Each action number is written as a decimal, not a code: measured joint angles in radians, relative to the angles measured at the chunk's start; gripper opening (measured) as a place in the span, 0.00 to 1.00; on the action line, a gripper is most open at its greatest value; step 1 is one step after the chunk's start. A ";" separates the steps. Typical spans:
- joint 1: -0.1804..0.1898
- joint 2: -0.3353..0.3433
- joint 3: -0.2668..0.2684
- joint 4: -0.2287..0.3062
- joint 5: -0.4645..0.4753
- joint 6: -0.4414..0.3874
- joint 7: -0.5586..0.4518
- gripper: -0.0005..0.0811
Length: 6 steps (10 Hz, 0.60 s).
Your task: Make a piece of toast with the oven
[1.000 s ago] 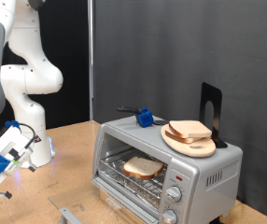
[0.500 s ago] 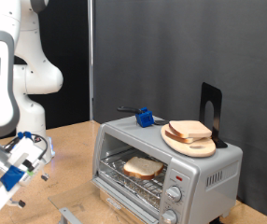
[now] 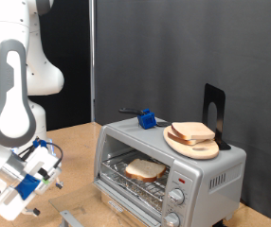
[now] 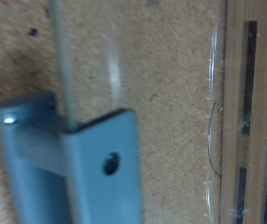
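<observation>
The silver-grey oven (image 3: 211,175) stands at the exterior view's right with its glass door folded down. A slice of toast (image 3: 145,170) lies on the wire rack inside. Two more slices lie on a round wooden plate (image 3: 183,144) on top of the oven. My gripper (image 3: 41,168) hangs low at the exterior view's left, above the table and to the left of the open door. The wrist view shows the door's grey handle bracket (image 4: 77,163) and bar (image 4: 63,56) close up over the glass; no fingers show there.
A flat black stand (image 3: 214,113) rises behind the plate on the oven. A small blue object (image 3: 148,119) with a dark handle lies on the oven top. The wooden table (image 3: 74,147) extends to the left. A dark curtain hangs behind.
My gripper has moved down and towards the exterior view's right, from beside the arm's base to near the open door's handle. The oven and all three slices have not moved.
</observation>
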 joint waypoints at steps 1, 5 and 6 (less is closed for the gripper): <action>0.004 0.008 0.012 0.005 0.003 -0.001 0.002 0.99; 0.010 0.005 0.050 0.001 -0.001 -0.055 0.008 0.99; 0.009 -0.004 0.049 -0.002 -0.009 -0.072 0.014 0.99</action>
